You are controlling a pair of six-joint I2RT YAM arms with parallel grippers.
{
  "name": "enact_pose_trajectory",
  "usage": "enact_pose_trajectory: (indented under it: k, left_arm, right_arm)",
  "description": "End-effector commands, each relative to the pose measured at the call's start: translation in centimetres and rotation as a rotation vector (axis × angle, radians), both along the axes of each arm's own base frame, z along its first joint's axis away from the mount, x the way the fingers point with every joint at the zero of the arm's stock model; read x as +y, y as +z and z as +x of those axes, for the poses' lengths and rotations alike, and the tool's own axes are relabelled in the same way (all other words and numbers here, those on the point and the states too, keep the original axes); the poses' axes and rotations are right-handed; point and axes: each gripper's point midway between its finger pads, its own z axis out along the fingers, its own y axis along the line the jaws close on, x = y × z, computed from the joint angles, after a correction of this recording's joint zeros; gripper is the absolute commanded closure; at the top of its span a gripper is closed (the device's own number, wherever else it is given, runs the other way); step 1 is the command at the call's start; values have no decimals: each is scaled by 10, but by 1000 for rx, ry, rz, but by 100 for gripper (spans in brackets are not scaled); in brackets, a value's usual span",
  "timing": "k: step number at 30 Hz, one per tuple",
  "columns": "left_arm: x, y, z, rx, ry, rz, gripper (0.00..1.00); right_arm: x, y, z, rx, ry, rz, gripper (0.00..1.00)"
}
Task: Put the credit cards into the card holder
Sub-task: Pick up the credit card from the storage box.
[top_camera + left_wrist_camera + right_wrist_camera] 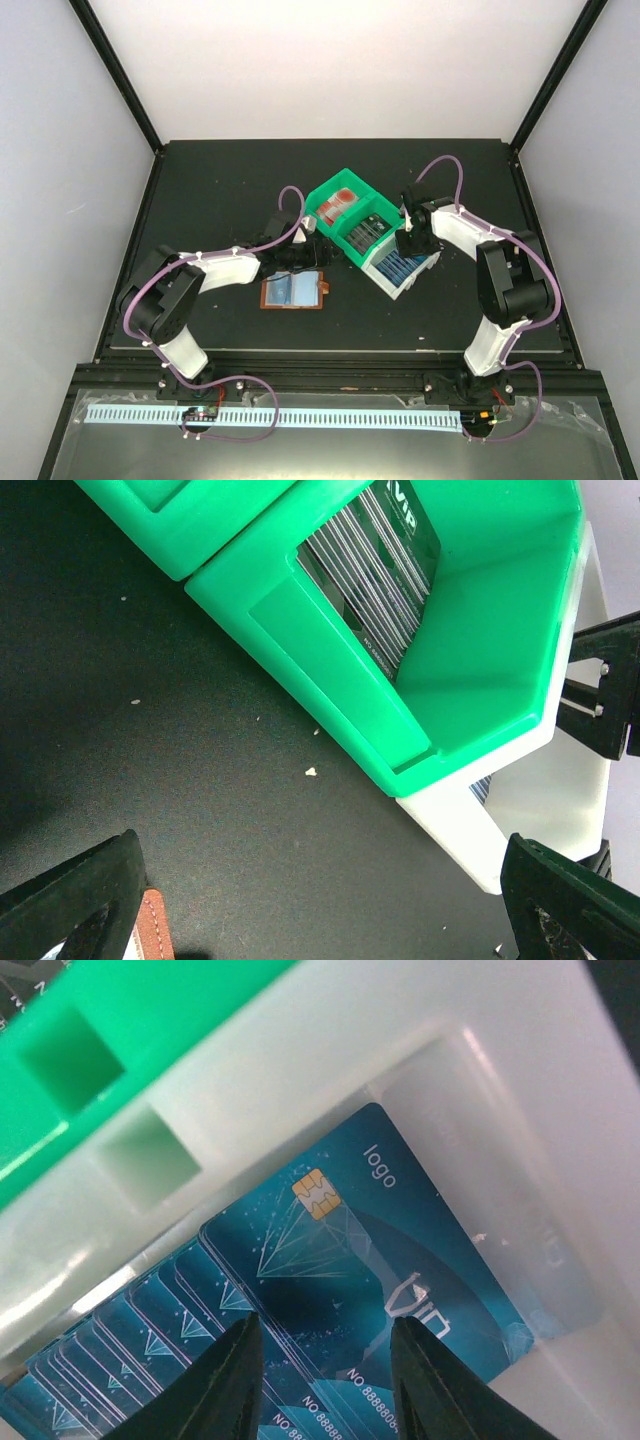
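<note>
The step in hand looks like lifting one card from the stack. The right fingers (pixel 235 1380) stand partly apart, grasping nothing, low over the row of blue cards (pixel 350 1260) that leans in the white bin (pixel 520 1080), right of centre in the top view. To do it well they should come down astride the front card only, one finger in front of its face and one slipped behind it, then close and lift straight up. The cards lie tight against each other, so two may rise together. The bin's wall is just beside the front card and leaves little room for the outer finger.

The card holder (pixel 293 290) lies open on the worktop (pixel 220 180), lower left of the bins and apart from them. The left fingers (pixel 70 905) are spread wide and empty just above it, facing the green bin (pixel 480 650), which touches the white one and holds dark cards (pixel 375 570). That left arm sits close to the route from bin to holder.
</note>
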Motion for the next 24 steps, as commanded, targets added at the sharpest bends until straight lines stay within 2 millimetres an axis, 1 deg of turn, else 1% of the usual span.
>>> enact_pose_trajectory:
  k: [1, 9, 12, 15, 19, 24]
  left_arm:
    - [-11, 15, 8, -39, -23, -32, 1]
    - [-12, 12, 9, -26, -18, -30, 1]
    - [-17, 9, 12, -6, -20, -39, 1]
    - [-25, 7, 18, 5, -15, -56, 1]
    - [-31, 6, 27, 3, 13, -60, 1]
    - [-29, -1, 37, 17, 79, -27, 2]
  right_arm:
    - [4, 7, 7, -19, -4, 33, 61]
    - [6, -2, 8, -2, -2, 38, 58]
    - [3, -4, 9, -1, -9, 18, 58]
    - [-1, -6, 9, -2, -17, -3, 61]
    - [-2, -3, 9, -11, -27, -3, 70]
    - [-3, 4, 11, -28, -40, -4, 72]
